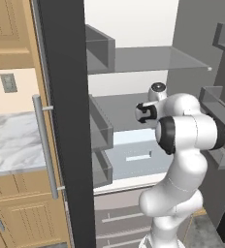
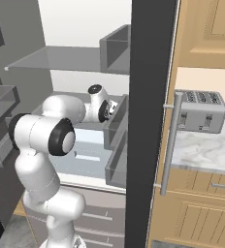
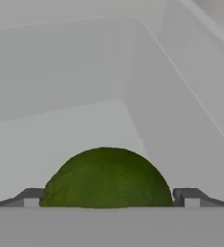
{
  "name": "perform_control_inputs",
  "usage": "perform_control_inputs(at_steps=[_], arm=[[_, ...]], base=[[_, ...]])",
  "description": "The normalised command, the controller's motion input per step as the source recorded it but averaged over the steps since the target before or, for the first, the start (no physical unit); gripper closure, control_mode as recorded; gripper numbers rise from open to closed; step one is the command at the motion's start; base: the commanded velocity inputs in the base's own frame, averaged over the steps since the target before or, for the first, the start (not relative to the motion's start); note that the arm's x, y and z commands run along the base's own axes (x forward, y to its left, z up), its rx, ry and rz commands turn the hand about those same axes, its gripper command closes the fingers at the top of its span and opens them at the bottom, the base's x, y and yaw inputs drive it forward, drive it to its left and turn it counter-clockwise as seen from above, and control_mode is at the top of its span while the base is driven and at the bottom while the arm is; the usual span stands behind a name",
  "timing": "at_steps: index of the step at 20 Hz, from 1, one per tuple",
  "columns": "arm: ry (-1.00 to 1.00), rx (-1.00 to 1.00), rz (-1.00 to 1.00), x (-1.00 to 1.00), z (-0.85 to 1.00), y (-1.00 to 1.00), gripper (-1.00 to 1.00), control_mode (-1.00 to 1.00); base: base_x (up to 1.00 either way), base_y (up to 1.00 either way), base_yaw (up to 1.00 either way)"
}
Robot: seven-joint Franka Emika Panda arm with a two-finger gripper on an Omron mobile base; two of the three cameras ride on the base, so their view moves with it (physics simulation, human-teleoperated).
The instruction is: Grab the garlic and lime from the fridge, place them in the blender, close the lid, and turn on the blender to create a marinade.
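Observation:
The fridge (image 1: 66, 121) stands open, its dark door edge and long silver handle (image 1: 44, 145) to the left of my arm. My arm reaches onto the grey middle shelf (image 1: 119, 109). In the hand view the dark green lime (image 3: 106, 178) lies on that shelf near a back corner, right between my fingertips (image 3: 31, 197). My gripper (image 3: 111, 197) is open, one finger on each side of the lime and very close to it. The garlic, the blender and the lid are out of view.
A glass shelf (image 1: 148, 58) spans the fridge above my hand, and a pale drawer (image 1: 134, 155) lies below. Door bins (image 1: 216, 111) stand to the right of my arm. A toaster (image 2: 199, 114) sits on the marble counter (image 2: 206, 145) beyond the door.

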Motion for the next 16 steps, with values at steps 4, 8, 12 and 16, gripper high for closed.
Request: perform_control_inputs(at_steps=[4, 8, 12, 16], arm=[[0.0, 0.0, 0.0, 0.05, -0.1, -0.05, 1.0, -1.0], [0.0, 0.0, 0.0, -0.14, 0.0, 0.0, 1.0, -1.0], [-0.03, 0.0, 0.0, -0.78, 0.0, 0.22, 1.0, -1.0], [-0.17, 0.0, 0.0, -1.0, 0.06, 0.29, 1.0, -1.0]], base=[[0.0, 0.0, 0.0], [0.0, 0.0, 0.0], [0.0, 0.0, 0.0], [0.0, 0.0, 0.0]])
